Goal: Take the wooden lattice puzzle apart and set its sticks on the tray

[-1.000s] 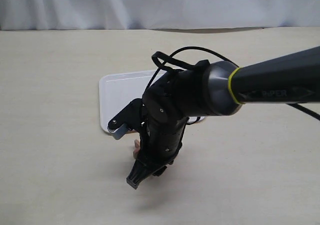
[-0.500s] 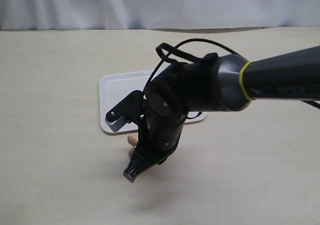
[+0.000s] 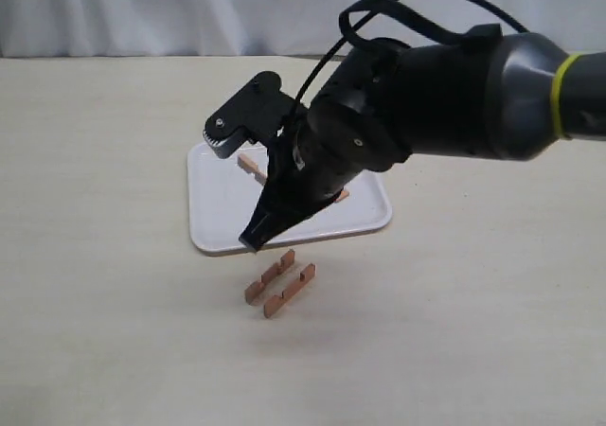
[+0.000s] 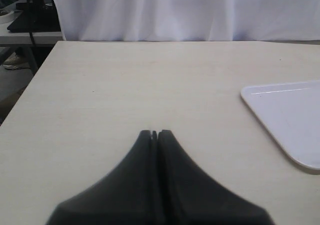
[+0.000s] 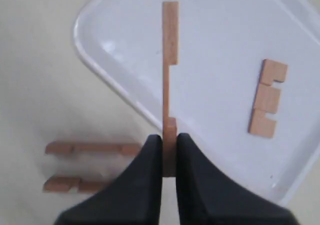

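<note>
The lattice puzzle is apart, in four loose reddish-brown sticks. My right gripper (image 3: 291,199) (image 5: 169,140) hangs over the white tray (image 3: 216,213) (image 5: 225,30), shut on one end of a stick (image 3: 253,168) (image 5: 169,75) that juts out edge-on past the fingertips, above the tray. A second stick (image 5: 267,98) (image 3: 342,196) lies flat on the tray. Two more sticks (image 3: 270,276) (image 3: 290,290) (image 5: 92,148) (image 5: 75,184) lie side by side on the table just in front of the tray. My left gripper (image 4: 155,133) is shut on nothing, high over bare table, out of the exterior view.
The right arm's bulky black wrist (image 3: 398,104) and cable loop cover the tray's right part. A tray corner (image 4: 285,115) shows in the left wrist view. A white curtain (image 3: 303,9) closes off the far table edge.
The right arm has lifted from the table in front of the tray and swung back over the tray with one stick. Two sticks now lie uncovered where it was.
</note>
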